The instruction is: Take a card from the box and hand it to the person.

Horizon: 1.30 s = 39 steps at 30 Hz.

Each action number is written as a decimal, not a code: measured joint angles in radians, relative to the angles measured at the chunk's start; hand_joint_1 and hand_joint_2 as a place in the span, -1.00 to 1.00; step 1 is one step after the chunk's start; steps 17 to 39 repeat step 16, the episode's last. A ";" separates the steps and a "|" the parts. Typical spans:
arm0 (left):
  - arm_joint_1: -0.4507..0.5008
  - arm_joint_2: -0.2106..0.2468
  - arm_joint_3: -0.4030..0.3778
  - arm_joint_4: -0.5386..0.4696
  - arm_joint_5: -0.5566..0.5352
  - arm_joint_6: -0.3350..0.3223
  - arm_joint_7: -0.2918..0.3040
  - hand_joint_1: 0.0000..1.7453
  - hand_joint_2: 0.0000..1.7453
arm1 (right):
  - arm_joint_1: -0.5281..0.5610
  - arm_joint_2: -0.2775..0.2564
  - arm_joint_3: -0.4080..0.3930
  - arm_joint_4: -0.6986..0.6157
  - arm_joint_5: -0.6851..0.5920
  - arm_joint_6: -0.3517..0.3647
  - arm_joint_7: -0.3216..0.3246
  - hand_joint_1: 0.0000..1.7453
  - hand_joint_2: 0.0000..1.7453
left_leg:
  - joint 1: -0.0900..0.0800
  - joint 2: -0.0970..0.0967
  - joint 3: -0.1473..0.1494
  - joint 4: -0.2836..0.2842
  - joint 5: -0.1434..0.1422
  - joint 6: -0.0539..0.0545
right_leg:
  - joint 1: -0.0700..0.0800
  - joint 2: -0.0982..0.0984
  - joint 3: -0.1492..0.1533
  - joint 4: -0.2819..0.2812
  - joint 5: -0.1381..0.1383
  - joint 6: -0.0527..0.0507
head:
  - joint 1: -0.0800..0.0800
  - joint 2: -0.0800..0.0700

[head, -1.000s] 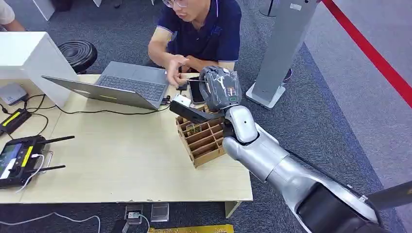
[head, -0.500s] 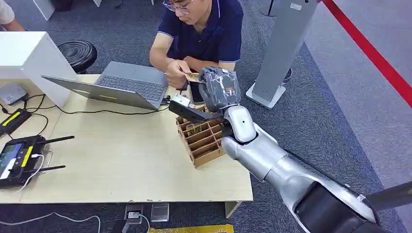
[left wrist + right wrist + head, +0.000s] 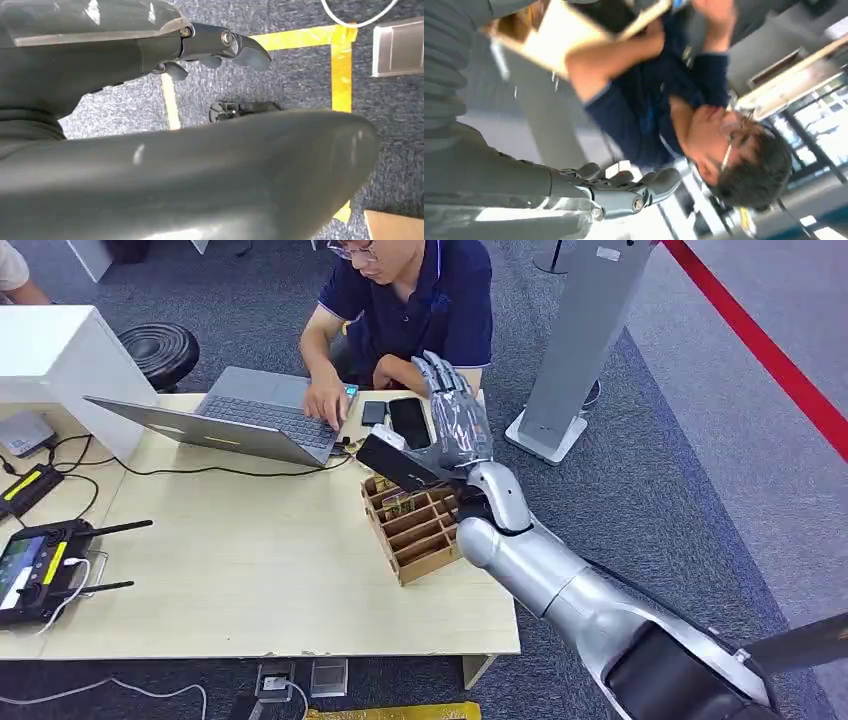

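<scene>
Right hand [image 3: 452, 415] is raised over the far edge of the table [image 3: 250, 540], fingers spread and extended, nothing in it. It hovers above the wooden box [image 3: 415, 525], palm turned toward the person [image 3: 415, 300] seated opposite. Left hand [image 3: 220, 45] hangs by my side over the carpet, fingers loosely apart, holding nothing.

No card visible in either hand. The person's hand [image 3: 325, 400] rests on the laptop [image 3: 250, 415] keyboard; I cannot tell whether a card lies there. Judgement: handover looks finished, or a fresh pick is due. Next move would call for lowering the right hand to the box and pinching one card by its upper edge.

Box: slatted compartments in rows, at least one slot near the back holds something card-like [image 3: 398, 505]; other slots look bare, though shadow hides their depths. A phone and a small black squarish object lie just beyond the box.
</scene>
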 joint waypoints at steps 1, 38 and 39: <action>0.000 0.000 0.000 0.000 0.000 0.000 0.000 -1.00 -1.00 | 0.000 0.000 0.000 0.000 0.000 0.000 0.000 -1.00 1.00 | 0.000 0.000 0.000 0.000 0.000 0.000 | 0.000 0.000 0.000 0.000 0.000 0.000 | 0.000 0.000; 0.034 0.011 0.021 0.000 0.042 0.010 -0.019 -1.00 -1.00 | 0.391 -0.205 -0.138 -0.386 -0.752 0.233 -0.222 -1.00 1.00 | 0.000 0.000 0.001 0.000 -0.001 0.000 | 0.000 0.000 0.000 -0.001 0.000 0.000 | 0.000 0.000; 0.034 0.011 0.021 0.000 0.042 0.010 -0.019 -1.00 -1.00 | 0.391 -0.205 -0.138 -0.386 -0.752 0.233 -0.222 -1.00 1.00 | 0.000 0.000 0.001 0.000 -0.001 0.000 | 0.000 0.000 0.000 -0.001 0.000 0.000 | 0.000 0.000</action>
